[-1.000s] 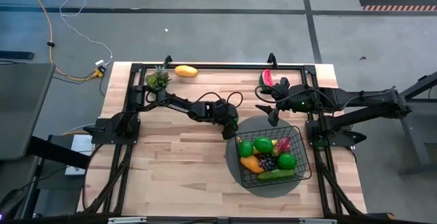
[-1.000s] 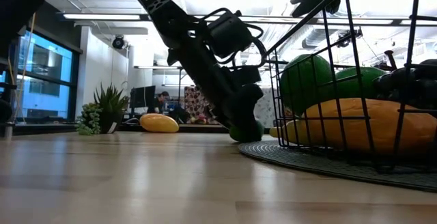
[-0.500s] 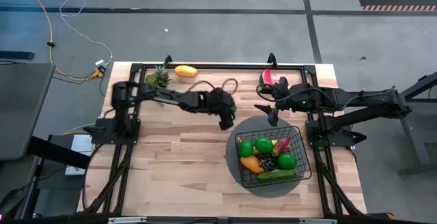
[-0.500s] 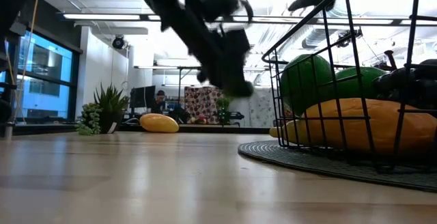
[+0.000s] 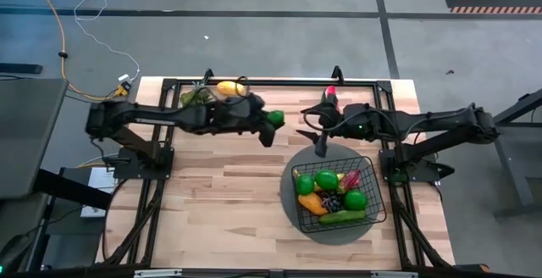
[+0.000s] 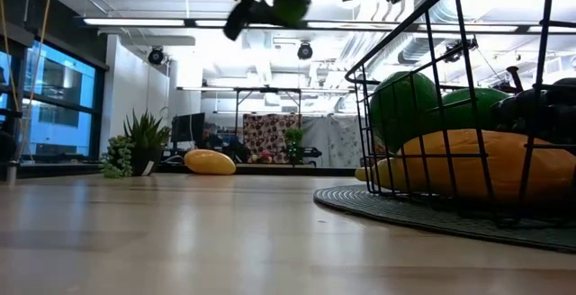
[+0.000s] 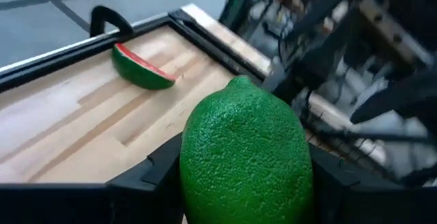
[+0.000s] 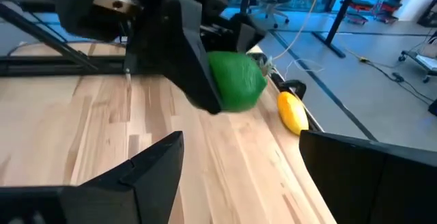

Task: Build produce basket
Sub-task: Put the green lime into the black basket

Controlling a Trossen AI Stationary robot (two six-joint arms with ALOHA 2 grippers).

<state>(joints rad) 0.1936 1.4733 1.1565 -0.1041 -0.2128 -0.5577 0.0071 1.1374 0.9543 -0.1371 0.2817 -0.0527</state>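
Light wooden table (image 5: 220,193) within a black frame. Resting directly on it: round grey mat (image 5: 292,208) bearing the wire basket (image 5: 373,195), watermelon slice (image 7: 140,70), yellow fruit (image 6: 209,162), small potted plant (image 6: 135,145).

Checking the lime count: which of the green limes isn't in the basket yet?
The lime in the left hand, held in the air over the table's far side. The other limes lie in the basket with the rest of the fruit.

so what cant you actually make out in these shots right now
- Watermelon slice: mostly behind the right arm in the high view.
- Basket bottom layer: fruit piled on top.
- Lime in the left gripper: blurred in the low view.
- Plant: partly under the left arm, high view.
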